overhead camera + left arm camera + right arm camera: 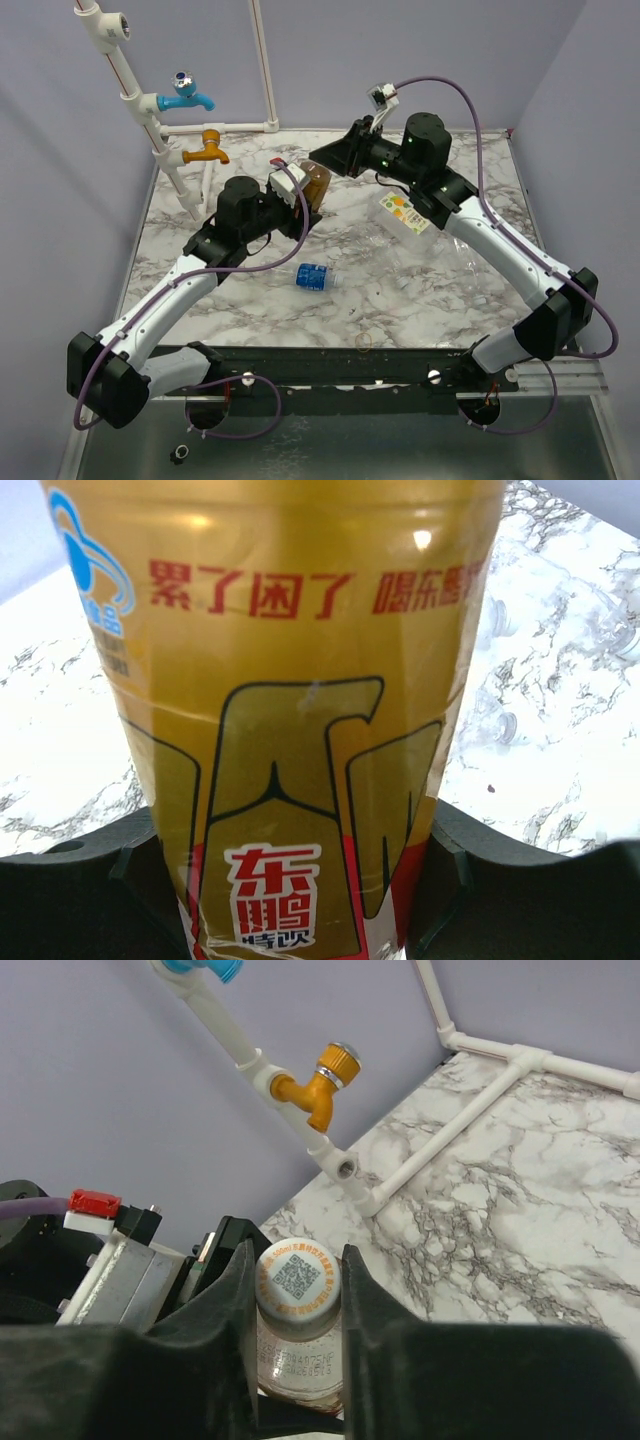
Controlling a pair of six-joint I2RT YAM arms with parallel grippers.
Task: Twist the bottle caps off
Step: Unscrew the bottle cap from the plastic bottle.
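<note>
The amber bottle (300,730) with a red-gold label fills the left wrist view, and my left gripper (300,900) is shut on its body, a finger pressed against each side. From above, this bottle (318,185) is held off the table at the back centre. Its white cap (297,1278), printed with a QR code, sits between the two fingers of my right gripper (297,1290), which is shut on it. In the top view, the right gripper (325,160) meets the bottle from the far side. A blue-labelled bottle (315,277) lies on the marble in the middle.
A squarish clear bottle (405,213) lies on the right, with small clear bottles (470,265) in front of it. A thin yellowish ring (364,341) rests near the front edge. A white pipe frame with a blue tap (185,95) and an orange tap (322,1080) stands at the back left.
</note>
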